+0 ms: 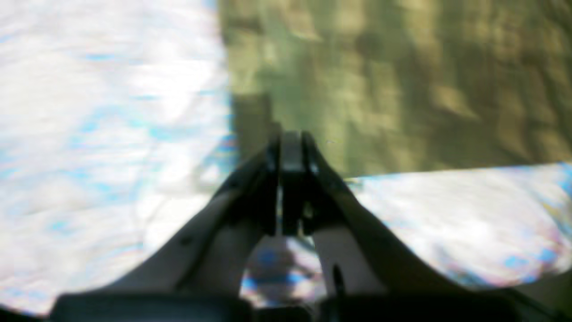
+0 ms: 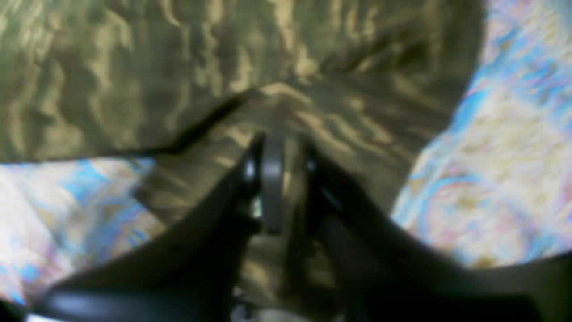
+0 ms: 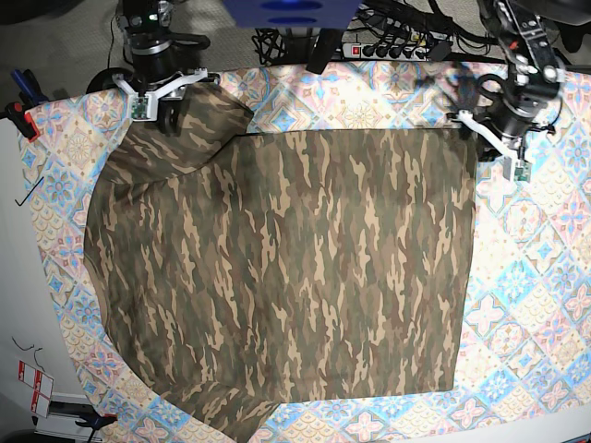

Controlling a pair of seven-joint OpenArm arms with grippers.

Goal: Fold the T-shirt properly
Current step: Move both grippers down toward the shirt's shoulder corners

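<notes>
T-shirt [image 3: 286,268] in camouflage print lies spread flat across most of the tile-patterned cloth [image 3: 545,277] covering the table, one sleeve reaching up toward the far corner where the right gripper [image 2: 275,154] sits over it. Right wrist view is blurry, but its jaws look slightly apart with sleeve fabric beneath and possibly between them, so whether they grip it I cannot tell. Left gripper [image 1: 291,145] hovers at the shirt's opposite far corner, right at the fabric edge where camouflage meets the patterned cloth, jaws pressed together with nothing visibly caught in them.
</notes>
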